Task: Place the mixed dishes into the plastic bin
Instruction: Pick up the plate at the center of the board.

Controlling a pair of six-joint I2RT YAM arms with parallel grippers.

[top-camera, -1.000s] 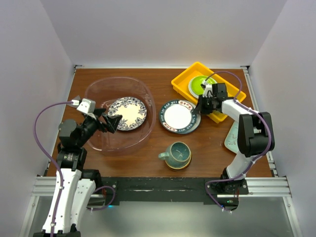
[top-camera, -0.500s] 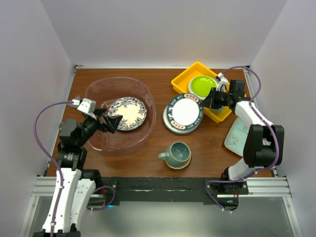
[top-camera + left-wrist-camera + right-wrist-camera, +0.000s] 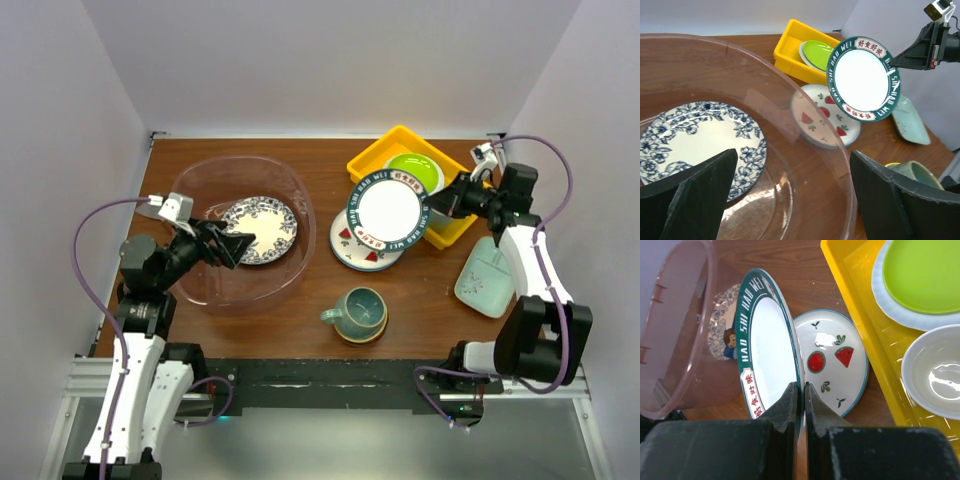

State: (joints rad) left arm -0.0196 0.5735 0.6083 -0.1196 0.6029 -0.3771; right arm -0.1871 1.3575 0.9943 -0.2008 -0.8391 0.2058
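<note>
My right gripper is shut on the rim of the dark lettered-rim plate and holds it tilted on edge in the air, above the white plate with red fruit that lies on the table. The wrist view shows the fingers pinching that plate. The plastic bin at the left holds the blue floral plate. My left gripper is open and empty over the bin's near side. A teal mug stands on a saucer at the front. A pale mint dish lies at the right.
A yellow tray at the back right holds a lime-green plate and a small white cup. Side walls close in the table left and right. The bin's high wall stands between my left gripper and the raised plate.
My right gripper has lifted the lettered-rim plate off the fruit plate, raised it up and to the right and tipped it on edge. The left gripper has barely moved.
</note>
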